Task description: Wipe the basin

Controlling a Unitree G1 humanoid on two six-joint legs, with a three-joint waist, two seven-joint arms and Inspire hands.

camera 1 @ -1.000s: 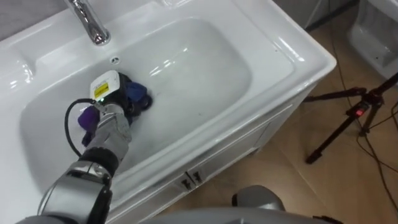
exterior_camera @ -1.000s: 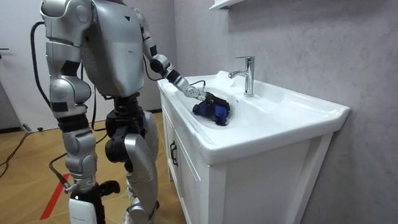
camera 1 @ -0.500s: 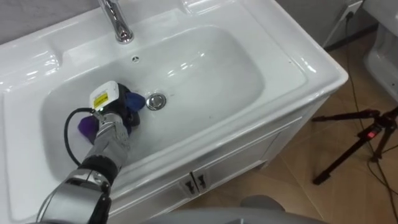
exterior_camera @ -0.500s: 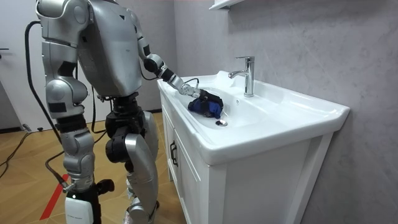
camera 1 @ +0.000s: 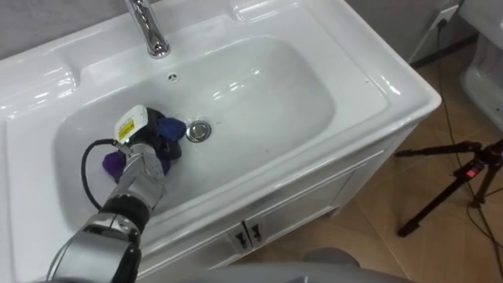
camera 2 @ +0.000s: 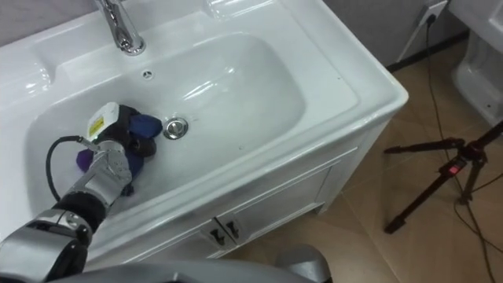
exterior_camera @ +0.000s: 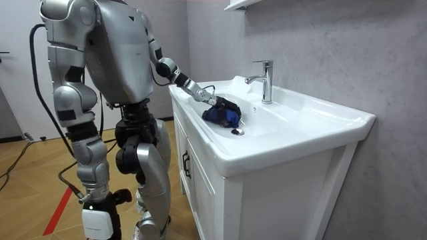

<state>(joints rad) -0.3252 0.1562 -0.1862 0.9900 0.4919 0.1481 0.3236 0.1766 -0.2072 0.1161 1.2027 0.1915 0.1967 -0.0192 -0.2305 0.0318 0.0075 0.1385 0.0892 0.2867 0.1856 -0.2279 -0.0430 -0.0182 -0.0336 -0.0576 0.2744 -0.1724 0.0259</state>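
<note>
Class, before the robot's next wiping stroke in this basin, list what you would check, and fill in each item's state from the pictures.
1. Left hand resting on the blue cloth, low in the basin: ok.
2. Firm hold on the blue cloth: cannot tell.
3. Drain uncovered: ok, it shows just right of the blue cloth.
4. Basin's right half free of objects: ok.
5. Faucet apart from the left hand: ok, it stands behind the hand, untouched.
</note>
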